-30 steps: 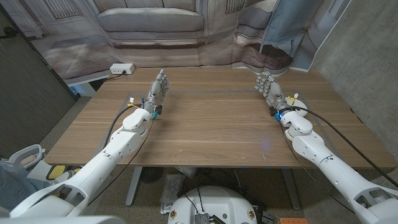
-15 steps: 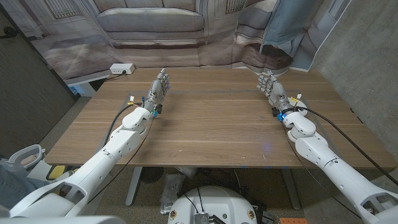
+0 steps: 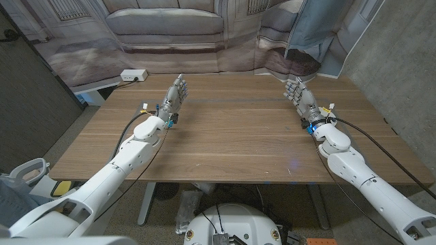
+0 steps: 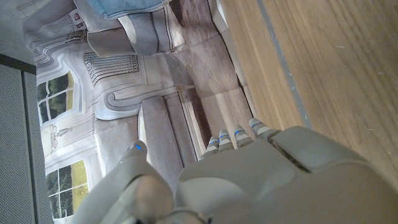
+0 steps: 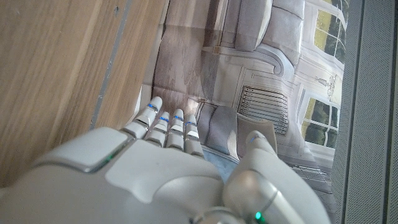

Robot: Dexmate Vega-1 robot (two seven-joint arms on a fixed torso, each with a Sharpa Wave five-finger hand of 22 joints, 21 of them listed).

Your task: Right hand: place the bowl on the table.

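Head view puts my right hand (image 3: 298, 96) over the far right part of the wooden table (image 3: 231, 136), fingers stretched out and a little apart, holding nothing. My left hand (image 3: 174, 96) stands likewise on the far left, empty too. A pale bowl is partly in sight on the table, behind my right wrist. To place it well I would first need it in my grasp, then lower it level onto bare wood.
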